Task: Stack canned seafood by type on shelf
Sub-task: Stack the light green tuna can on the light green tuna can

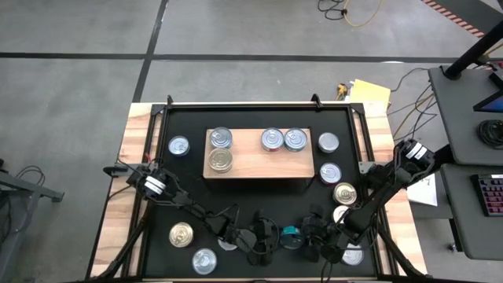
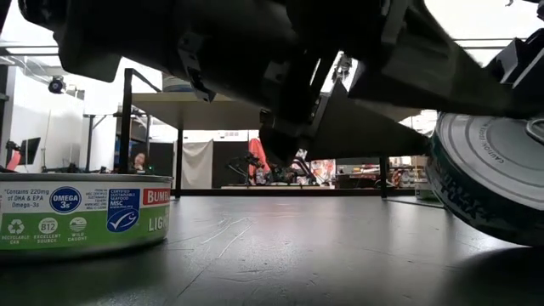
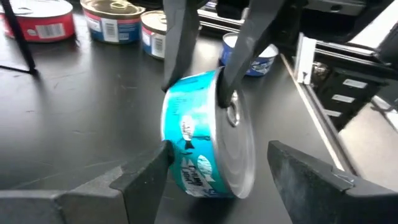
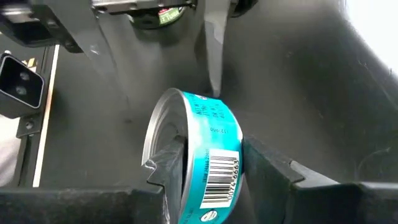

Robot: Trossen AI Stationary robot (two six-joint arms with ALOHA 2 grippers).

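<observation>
The teal can stands on edge at the near-middle of the black mat, well short of the shelf, between my two grippers. My right gripper pinches it across the flat faces, one finger on the lid, one on the base, barcode side up. My left gripper is spread wide, fingers either side of the can but apart from it, so no hold there.

Risk as I judge it: the can is round and on edge, w/ only one pinch on slick metal. If the right hold slackens it could roll or tip over. The left fingers are close, so a nudge might knock it askew. Four cans sit on the shelf, and others lie scattered on the mat.
</observation>
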